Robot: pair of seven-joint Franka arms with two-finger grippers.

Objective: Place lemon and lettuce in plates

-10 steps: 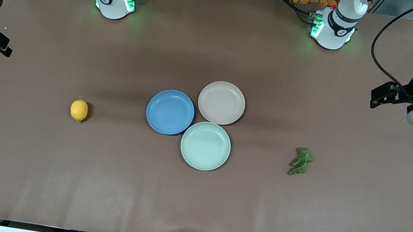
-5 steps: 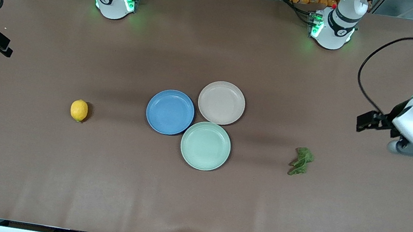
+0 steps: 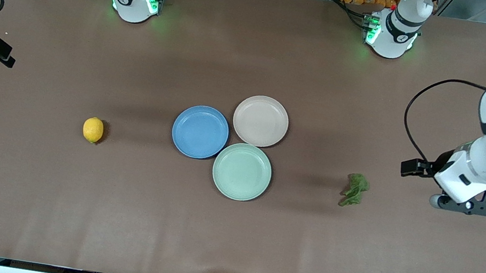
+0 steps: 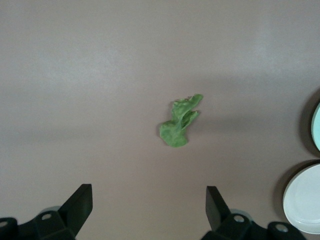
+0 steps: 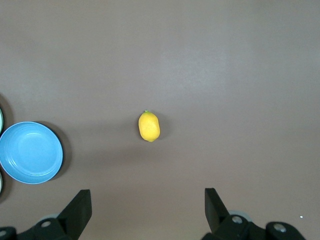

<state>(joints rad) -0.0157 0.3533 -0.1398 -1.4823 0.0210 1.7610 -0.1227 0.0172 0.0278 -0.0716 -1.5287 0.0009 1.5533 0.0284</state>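
The left gripper [image 4: 148, 210] hung over the table [image 3: 229, 231] beside the lettuce [image 3: 354, 190], fingers wide apart and empty. The right gripper [image 5: 147, 210], equally spread and empty, hung above the lemon [image 5: 149, 126]. Between them, three plates touched: blue plate [image 3: 200, 131], beige-pink plate [image 3: 260, 121], mint-green plate [image 3: 241, 171].

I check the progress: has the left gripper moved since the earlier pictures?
Yes. The left gripper has come lower in the front view, toward the lettuce, which lies unmoved.

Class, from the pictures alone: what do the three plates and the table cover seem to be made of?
Blue plate, beige plate and green plate: probably matte plastic, going by the even pastel colour and soft sheen, though glazed ceramic cannot be ruled out. Table cover: likely brown paper or cloth, dull, with faint creases.
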